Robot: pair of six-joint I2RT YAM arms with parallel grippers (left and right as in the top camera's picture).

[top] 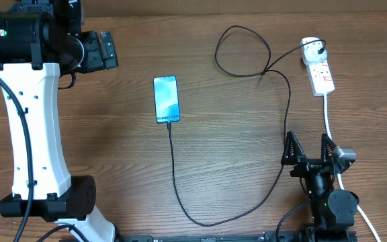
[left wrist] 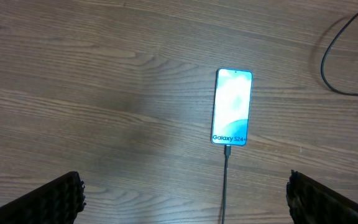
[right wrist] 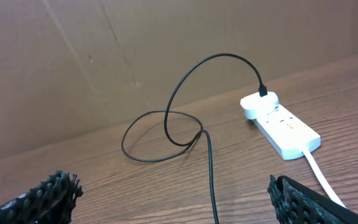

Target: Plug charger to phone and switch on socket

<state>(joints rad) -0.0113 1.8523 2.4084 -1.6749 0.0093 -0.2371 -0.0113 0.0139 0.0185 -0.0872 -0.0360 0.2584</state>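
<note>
Both grippers gape wide open and hold nothing: left gripper [left wrist: 184,198] hangs at upper left of the overhead frame, right gripper [top: 308,149] sits at lower right, well apart from the socket [top: 320,72] at upper right. Phone [top: 166,99] lies mid-frame with the charger [top: 174,175] tip apparently seated in its bottom edge, so plugging looks done. Switch state unreadable; pressing it probably remains.

Soft, even light fills all three views, and the cable [right wrist: 209,155] throws only a faint, thin shadow. In the left wrist view the phone [left wrist: 232,106] glares, its screen washed nearly white, and the table [left wrist: 104,93] looks slightly soft.
</note>
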